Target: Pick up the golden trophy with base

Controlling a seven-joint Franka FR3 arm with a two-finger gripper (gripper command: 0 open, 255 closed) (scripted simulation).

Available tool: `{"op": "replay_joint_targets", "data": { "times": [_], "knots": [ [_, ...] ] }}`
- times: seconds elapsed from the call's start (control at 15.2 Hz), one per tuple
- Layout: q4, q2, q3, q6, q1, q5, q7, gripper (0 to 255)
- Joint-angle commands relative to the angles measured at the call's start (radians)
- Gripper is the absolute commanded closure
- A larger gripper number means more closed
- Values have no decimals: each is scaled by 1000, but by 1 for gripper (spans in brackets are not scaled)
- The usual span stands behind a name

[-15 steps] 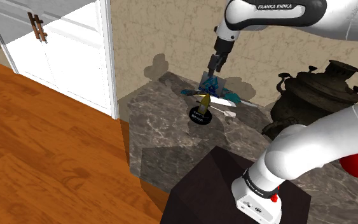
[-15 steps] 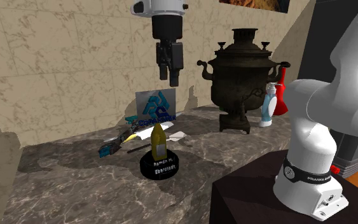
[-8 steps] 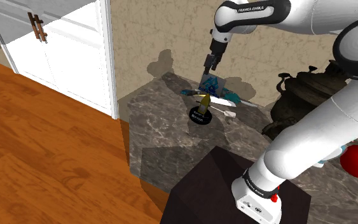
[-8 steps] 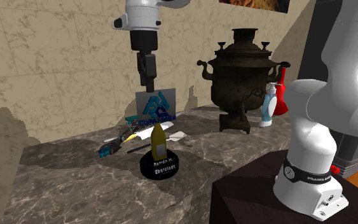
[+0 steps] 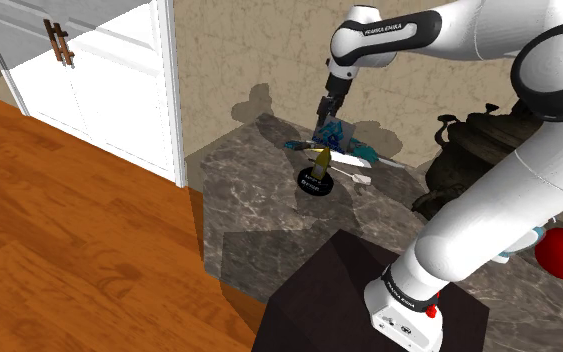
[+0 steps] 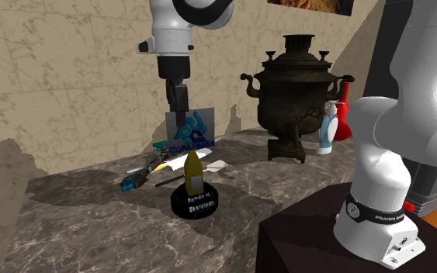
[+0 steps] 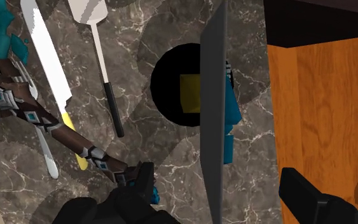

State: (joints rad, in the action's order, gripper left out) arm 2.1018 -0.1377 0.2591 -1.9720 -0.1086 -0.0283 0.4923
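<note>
Fingers (image 7: 317, 200): spread wide, clasping nothing. In the wrist view the thin top edge of the plaque (image 7: 214, 108) runs through the gap between them and touches neither.
Gripper (image 6: 179, 105): all black and pointing down, hanging right over the plaque. In the second exterior view its tips overlap the plaque's upper corner.
Plaque: an upright grey plate with a blue emblem, standing on the counter close to the wall.
Trophy (image 6: 195, 186): a tapered golden figure on a round black base with white lettering. It stands upright on the counter just beside the plaque and lower than the plaque's top edge. In the second exterior view it is in front of the plaque. In the wrist view the plaque's edge hides part of its base. Nothing grips it.
Knife (image 7: 49, 70): white blade and yellow handle, lying flat on the trophy's side of the plaque, nearer the wall than the trophy.
Spatula (image 7: 101, 57): black handle, between the knife and the trophy.
Dagger (image 7: 37, 118): ornate with teal trim, crossing over the knife, well off from the plaque.
Samovar (image 6: 294, 85): dark metal, well apart from the plaque toward the second exterior view's right.
Counter (image 6: 92, 225): dark veined marble that carries the plaque and everything around it.
Stand (image 5: 359, 300): a dark box, well apart from the plaque.
</note>
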Motion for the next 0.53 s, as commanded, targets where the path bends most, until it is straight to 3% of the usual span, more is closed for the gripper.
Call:
{"op": "replay_joint_targets", "data": {
  "times": [0.0, 0.07, 0.46],
  "knots": [
    [6, 3, 0, -10, 0, 1, 0, 0],
    [5, 4, 0, -9, 0, 1, 0, 255],
    [4, 4, 1, -9, 0, 1, 1, 255]
  ]
}}
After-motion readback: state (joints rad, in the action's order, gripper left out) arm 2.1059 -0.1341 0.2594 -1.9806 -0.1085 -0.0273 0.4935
